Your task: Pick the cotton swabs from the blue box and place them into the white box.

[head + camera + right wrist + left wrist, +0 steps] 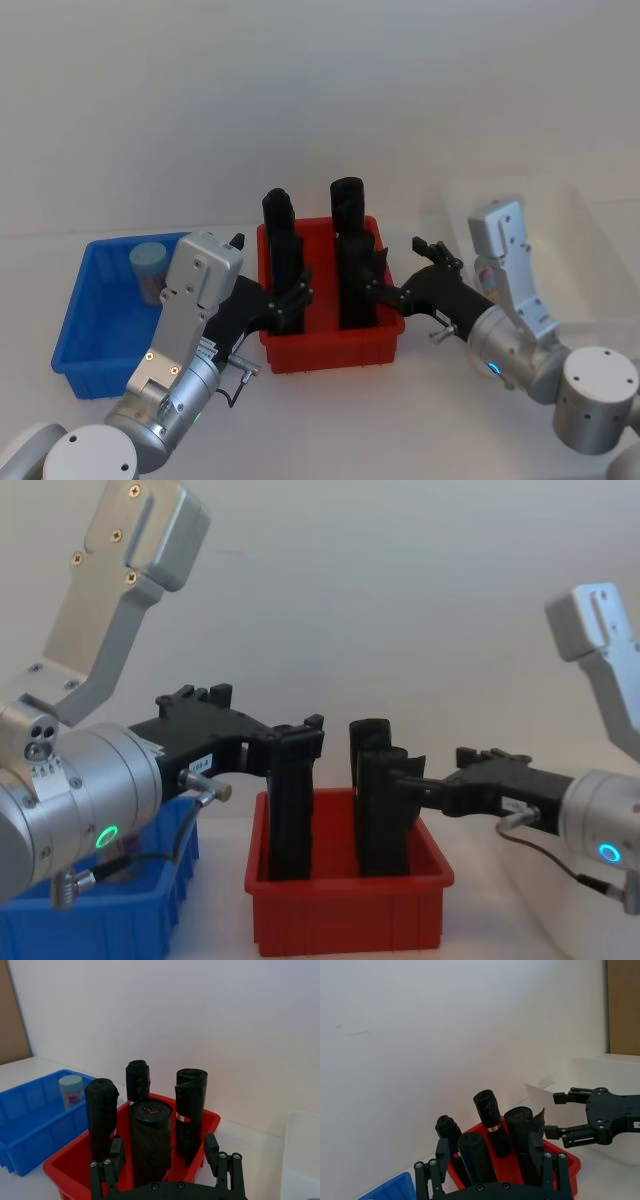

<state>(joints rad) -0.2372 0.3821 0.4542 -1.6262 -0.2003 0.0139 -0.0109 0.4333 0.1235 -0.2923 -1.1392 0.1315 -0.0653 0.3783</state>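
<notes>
Cotton swabs (150,266), one jar with a pale lid, are seen standing at the far end of the blue box (95,330) on the left of the bench (330,420). Four black rolls (150,1140) are held upright in the red bin (335,345) between the boxes. Both the left hand (290,300) and the right hand (395,275) are spread, flanking that bin with nothing gripped. The white box (600,250) lies at the right.

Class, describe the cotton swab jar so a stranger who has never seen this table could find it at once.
Start at the blue box, the bin left of the red bin. In its far part stands the cotton swab jar, a small clear cylinder with a pale blue-grey lid. Unlike the tall black rolls next door, it is short, light-coloured and alone in its bin.
</notes>
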